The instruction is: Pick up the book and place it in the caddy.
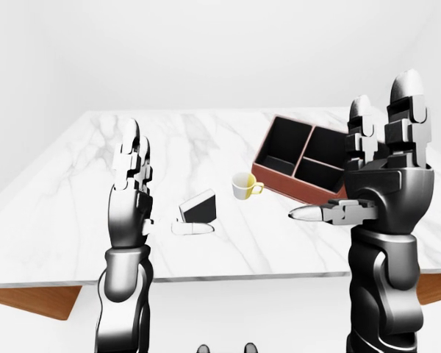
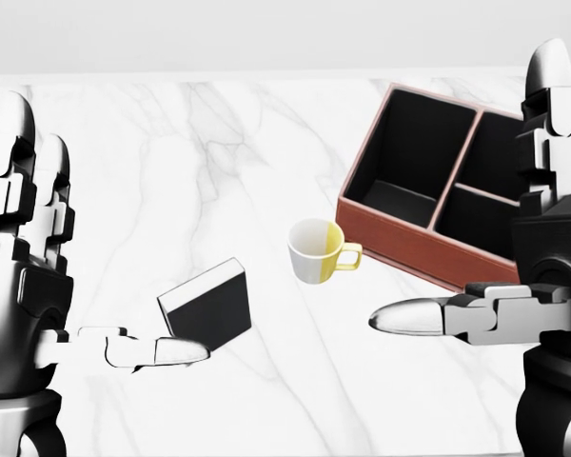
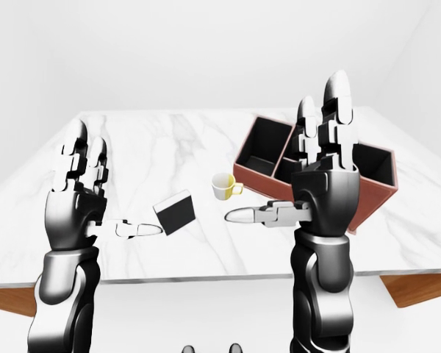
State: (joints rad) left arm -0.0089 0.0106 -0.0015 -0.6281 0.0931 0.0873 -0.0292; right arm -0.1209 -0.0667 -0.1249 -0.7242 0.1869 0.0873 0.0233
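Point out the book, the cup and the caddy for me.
book (image 2: 209, 309): head view, on its dark cover.
cup (image 2: 314, 253): head view, on its white and yellow side.
caddy (image 2: 414, 249): head view, on its reddish-brown outer wall.

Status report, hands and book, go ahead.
Left hand, right hand open, raised, empty. Book on table, untouched. Mug sits between book and caddy.

Black book (image 2: 207, 307) tilted on table, brown caddy (image 2: 428, 247) w/ black compartments

White marble table (image 1: 81, 191) carries black book (image 2: 209, 307), yellow-white cup (image 2: 318, 251), brown caddy (image 2: 409, 243).
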